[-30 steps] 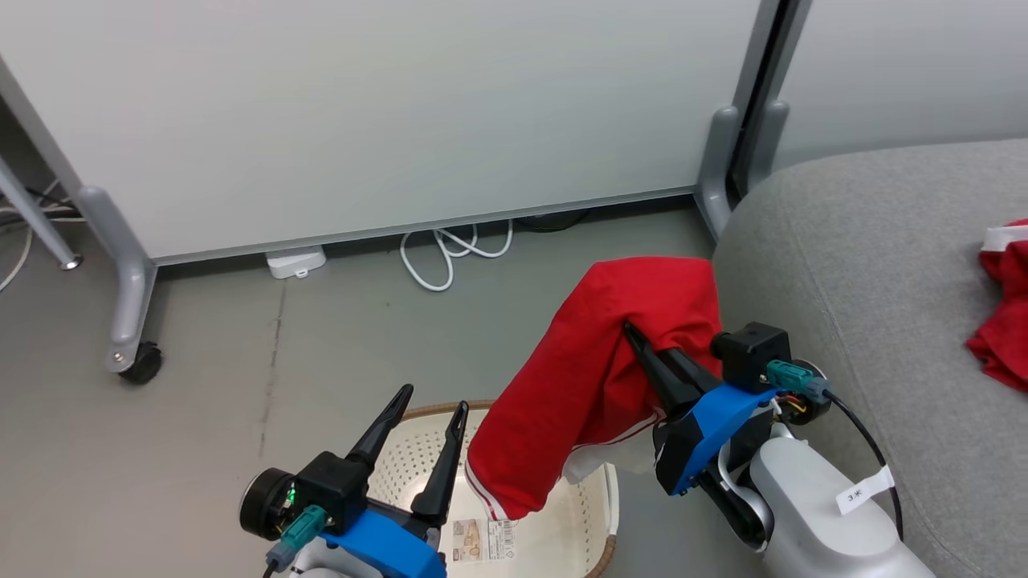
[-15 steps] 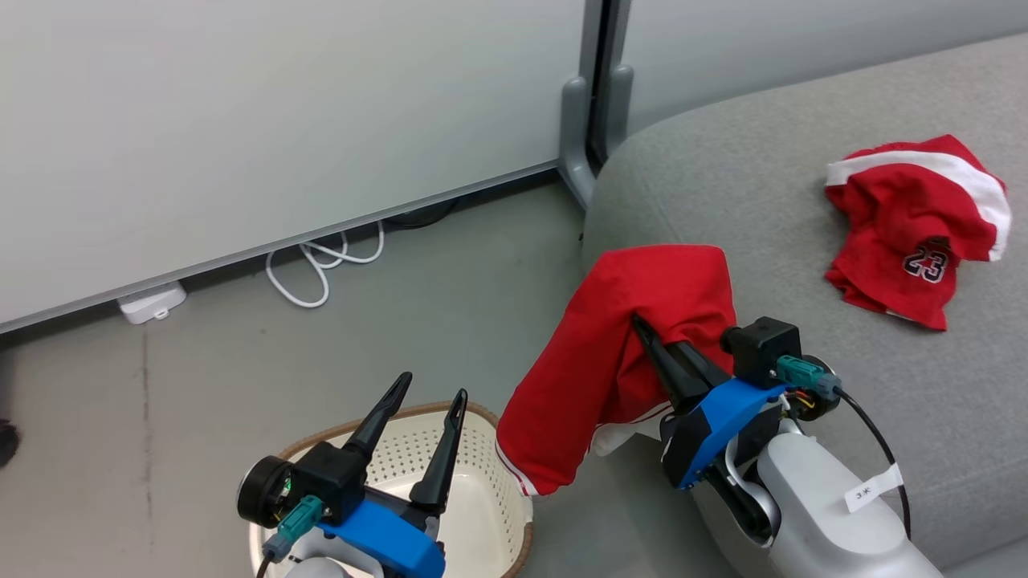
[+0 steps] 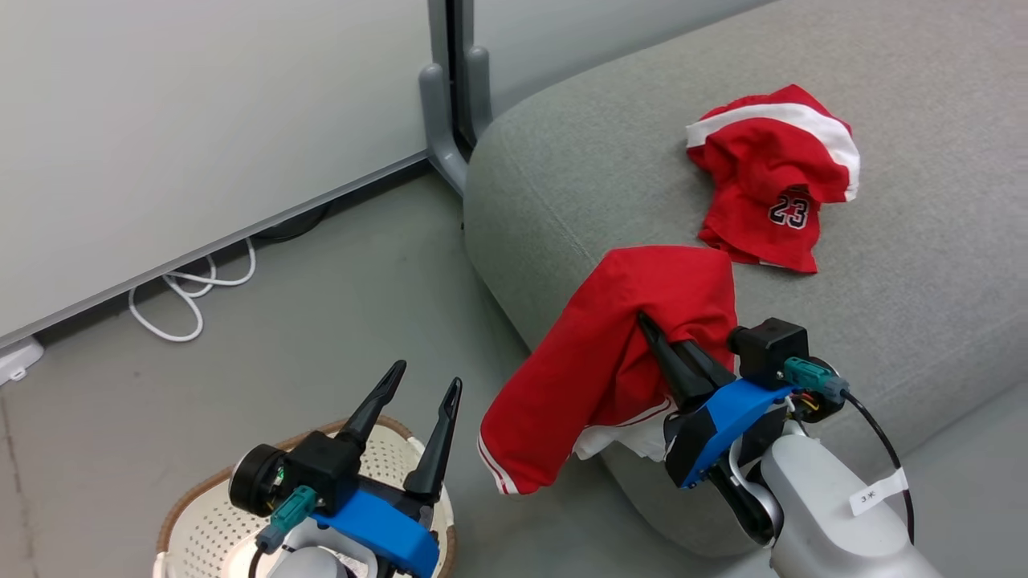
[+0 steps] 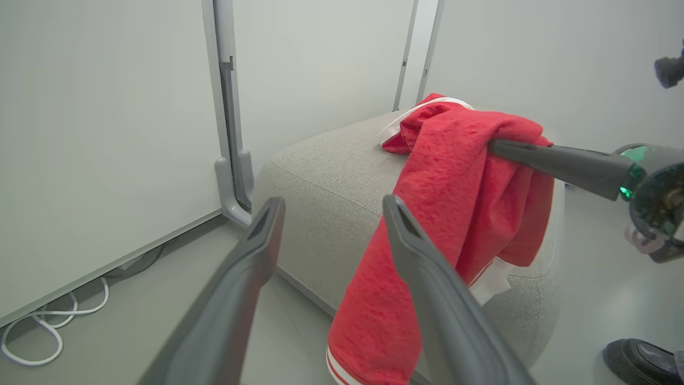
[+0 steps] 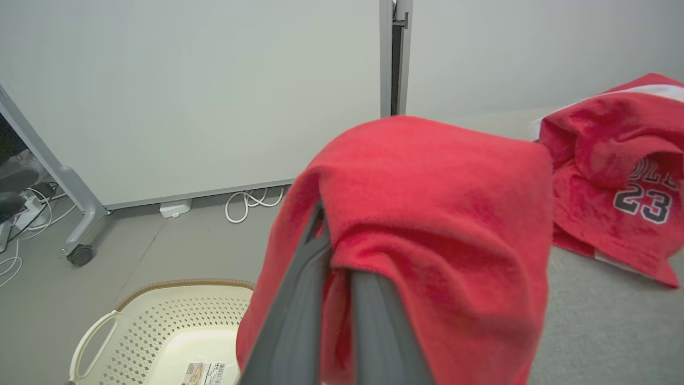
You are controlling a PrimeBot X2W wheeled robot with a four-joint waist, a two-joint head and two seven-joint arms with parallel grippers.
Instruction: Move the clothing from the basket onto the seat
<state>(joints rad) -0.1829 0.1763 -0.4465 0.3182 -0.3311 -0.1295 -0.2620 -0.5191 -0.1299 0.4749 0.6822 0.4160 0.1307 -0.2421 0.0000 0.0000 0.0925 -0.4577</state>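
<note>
Grey floor [image 3: 321, 321], basket [image 5: 160, 321] (label [image 5: 206, 372] inside), red garment [image 3: 610, 345] in right gripper [image 3: 646, 325]

Pale partition panels [image 3: 201, 104] stand at the far side, joined at a grey post [image 3: 450, 96], above a smooth grey floor [image 3: 337, 321] where a white cable [image 3: 189, 293] loops by the left panel's lower edge.

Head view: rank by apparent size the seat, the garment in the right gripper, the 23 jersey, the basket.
1. seat
2. held garment, though nearness to the camera may enlarge it
3. 23 jersey
Unranked: basket, cut off by the frame.
</note>
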